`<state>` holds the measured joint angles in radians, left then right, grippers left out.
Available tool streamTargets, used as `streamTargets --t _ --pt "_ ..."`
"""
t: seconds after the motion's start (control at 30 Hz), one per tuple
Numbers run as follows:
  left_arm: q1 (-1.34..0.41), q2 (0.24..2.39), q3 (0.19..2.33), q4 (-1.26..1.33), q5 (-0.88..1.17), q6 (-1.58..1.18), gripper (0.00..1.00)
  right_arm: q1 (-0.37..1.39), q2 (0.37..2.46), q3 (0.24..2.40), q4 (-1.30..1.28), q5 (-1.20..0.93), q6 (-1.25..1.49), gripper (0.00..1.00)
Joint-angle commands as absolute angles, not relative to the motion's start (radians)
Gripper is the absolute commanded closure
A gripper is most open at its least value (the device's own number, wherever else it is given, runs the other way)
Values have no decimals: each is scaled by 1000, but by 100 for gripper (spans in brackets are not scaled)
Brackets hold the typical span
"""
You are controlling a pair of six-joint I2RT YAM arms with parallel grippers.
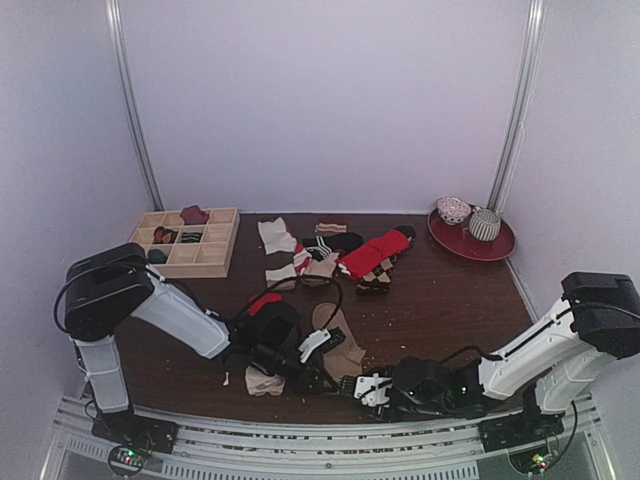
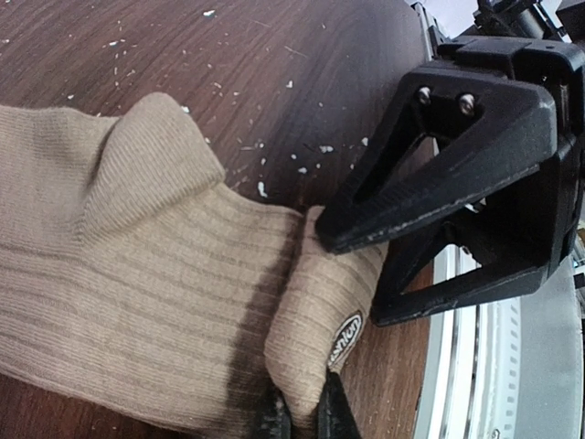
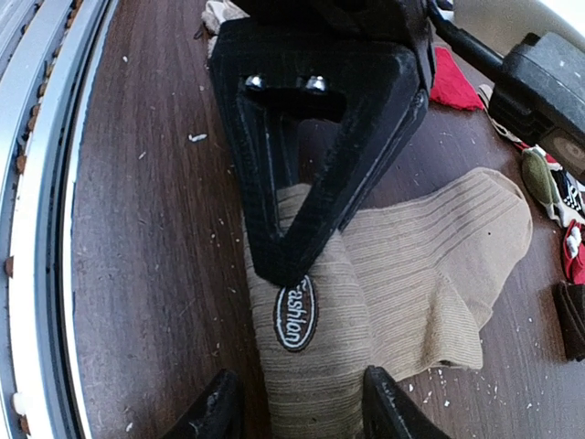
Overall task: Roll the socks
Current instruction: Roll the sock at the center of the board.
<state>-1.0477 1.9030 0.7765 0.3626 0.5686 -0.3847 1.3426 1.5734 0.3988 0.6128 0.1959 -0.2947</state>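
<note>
Rolling begun: left jaws pinch the tan sock [image 2: 137,274] at its folded end; right jaws straddle it, grip unclear; next, roll onward.

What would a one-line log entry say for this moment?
step: rolling | left tool: shut on end of tan sock | right tool: open, straddling that end | state: end folded over

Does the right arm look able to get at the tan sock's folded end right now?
Probably yes. The right gripper is open and straddles the folded end of the tan sock, nothing between its fingers and the fabric. The left gripper pinches that same end from the opposite side, so space is tight.
</note>
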Motion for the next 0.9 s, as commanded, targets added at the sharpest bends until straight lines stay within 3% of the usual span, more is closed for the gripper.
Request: streamTargets --t 0.0,0.1,0.2,0.23,0.33,0.4,0.63,0.73,0.87 --pt "-1045 1978 724 149 529 -379 100 1349 1595 419 640 239 -319 58" --pt "-1045 1965 710 172 539 -379 100 1343 1628 448 581 225 -285 70" --pt "-1045 1934 703 169 522 -354 100 1328 1654 474 524 189 -202 88" --pt "-1045 1915 701 163 506 -339 95 1321 1649 473 518 169 -167 91" --pt "-1045 1821 688 161 432 -293 71 1292 1599 449 526 75 -65 94" --pt "-1045 1731 670 163 359 -249 63 1254 1557 448 504 -24 9 94" --pt "-1069 1500 632 273 154 -89 56 1080 1583 665 124 -424 198 94" --pt "-1078 1465 589 391 210 -16 55 1035 1667 764 -41 -532 214 94" --pt "-1078 1514 561 482 270 23 55 989 1739 789 -56 -659 249 93"
